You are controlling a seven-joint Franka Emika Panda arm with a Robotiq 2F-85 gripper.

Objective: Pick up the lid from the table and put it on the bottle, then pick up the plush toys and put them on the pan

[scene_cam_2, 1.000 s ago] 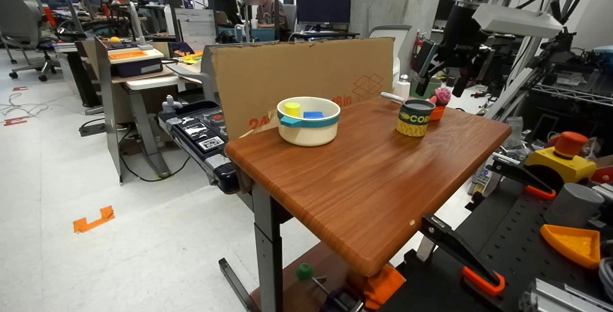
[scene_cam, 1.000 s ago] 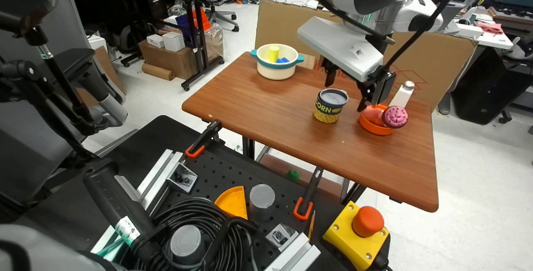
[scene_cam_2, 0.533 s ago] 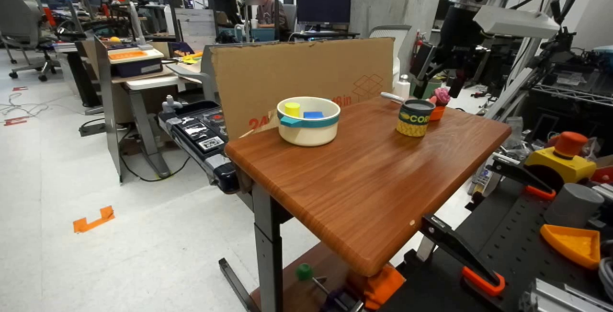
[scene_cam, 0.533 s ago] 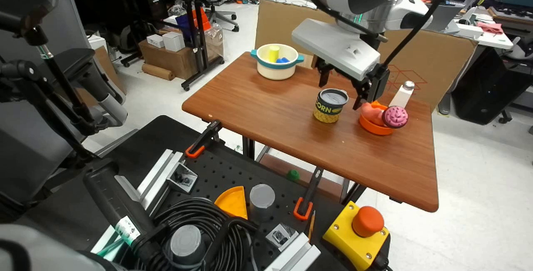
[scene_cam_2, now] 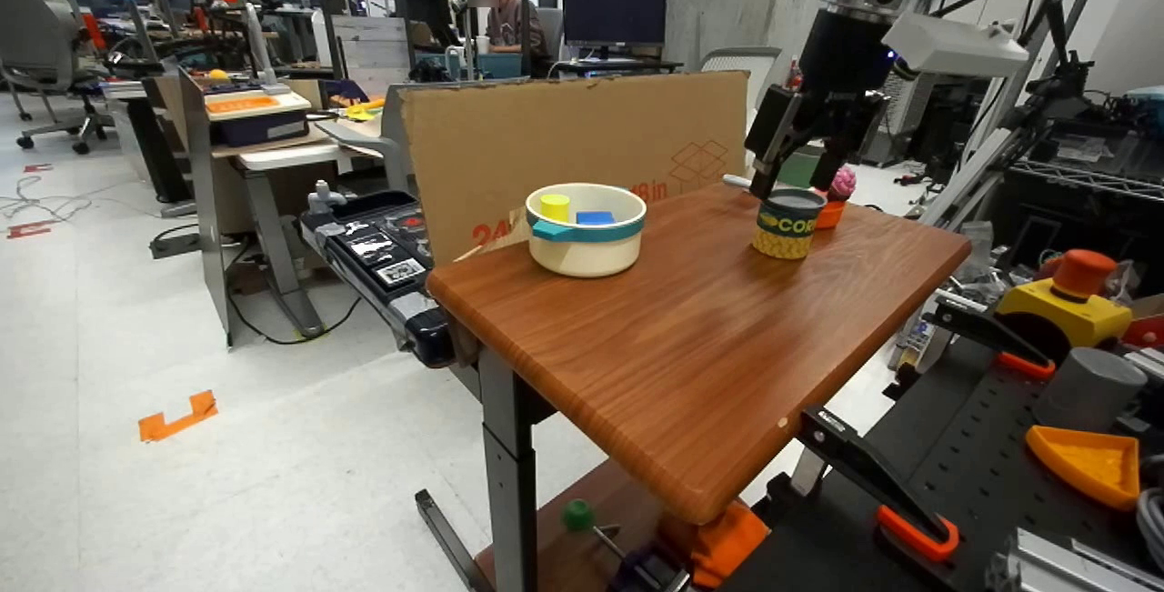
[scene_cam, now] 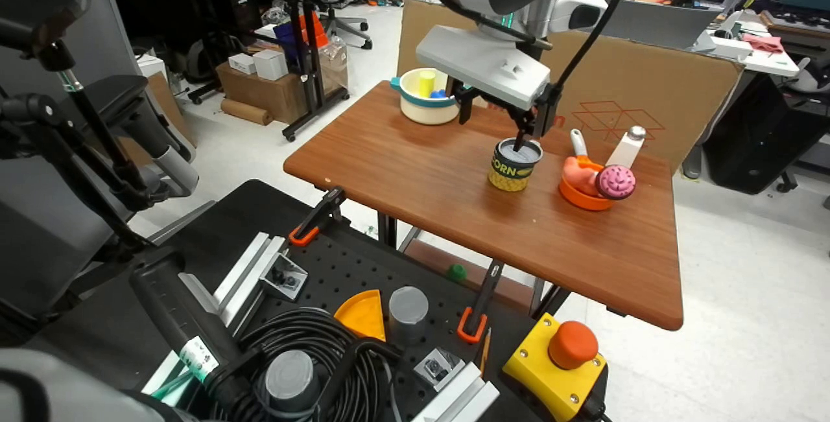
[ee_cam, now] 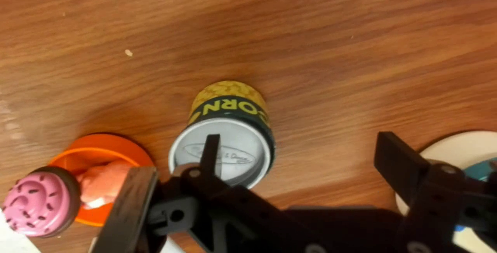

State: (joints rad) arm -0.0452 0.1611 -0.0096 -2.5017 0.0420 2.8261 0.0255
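In an exterior view, right of centre on the counter (scene_cam: pixel 389 163), the bottle (scene_cam: pixel 510 175) is being shown upright: its yellow, kernel-patterned body is being ringed by a dark band lettered CORN, and it is being crowned by the lid (ee_cam: pixel 235 144), round, silvery grey, marked with an oval! To its right, the salmon-pink plush toy (scene_cam: pixel 579 177) is being cradled in the orange pan (scene_cam: pixel 585 201), while the rounder, dark-flecked magenta plush toy (scene_cam: pixel 616 182) is overlapping the right rim. Above the bottle, the pincer (scene_cam: pixel 491 129) is being held wide, the lid being partly covered in the wrist view; contact cannot be told.
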